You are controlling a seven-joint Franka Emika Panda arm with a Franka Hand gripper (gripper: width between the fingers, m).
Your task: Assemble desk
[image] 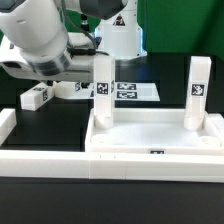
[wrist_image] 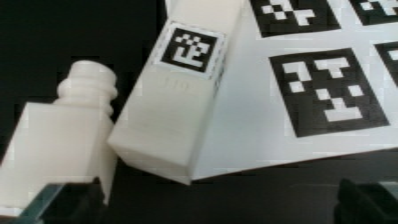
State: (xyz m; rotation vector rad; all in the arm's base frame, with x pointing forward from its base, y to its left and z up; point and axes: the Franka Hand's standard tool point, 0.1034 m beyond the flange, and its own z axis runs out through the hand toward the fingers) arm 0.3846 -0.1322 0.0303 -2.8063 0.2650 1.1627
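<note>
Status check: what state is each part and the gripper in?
Tabletop: flat, holding two legs.
Standing leg, exterior view's left: upright in corner.
Standing leg, exterior view's right: upright in corner.
Loose leg below gripper: lying down.
Second loose leg: lying down.
Gripper: open, empty.

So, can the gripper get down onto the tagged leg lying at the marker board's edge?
Probably yes: the gripper is open above the tagged leg, with nothing covering it. A second leg lies close alongside and may crowd the grip.
</note>
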